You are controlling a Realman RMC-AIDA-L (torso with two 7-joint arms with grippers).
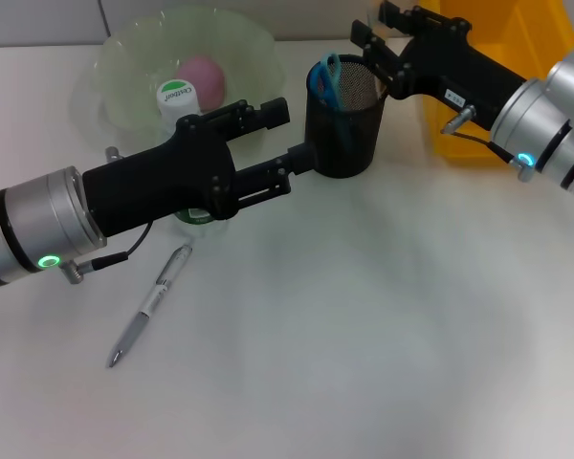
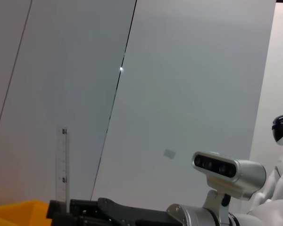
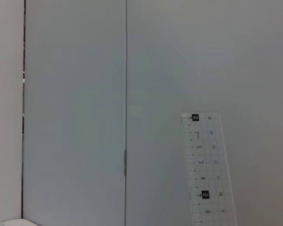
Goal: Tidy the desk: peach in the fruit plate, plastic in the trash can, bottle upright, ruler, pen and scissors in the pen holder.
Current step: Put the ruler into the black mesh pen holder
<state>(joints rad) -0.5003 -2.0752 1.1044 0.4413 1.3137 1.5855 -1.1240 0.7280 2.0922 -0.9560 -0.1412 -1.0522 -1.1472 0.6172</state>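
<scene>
Pen (image 1: 153, 304) lies on the desk (image 1: 383, 335) below the left gripper (image 1: 287, 143), long axis slanting from tip nearest the robot up toward the bottle (image 1: 177, 96). Left gripper, fingers spread and empty, hovers beside the pen holder (image 1: 342, 120); this arm is much the nearer to the pen. Peach (image 1: 203, 72) rests in the fruit plate (image 1: 124, 67); scissors (image 1: 327, 81) stand in the holder. Right gripper (image 1: 373, 43) hangs over the holder's rim; the ruler (image 3: 207, 169) rises upright from it in the wrist views, and its fingers most likely grip the ruler. Bottle middle is hidden behind the left arm.
</scene>
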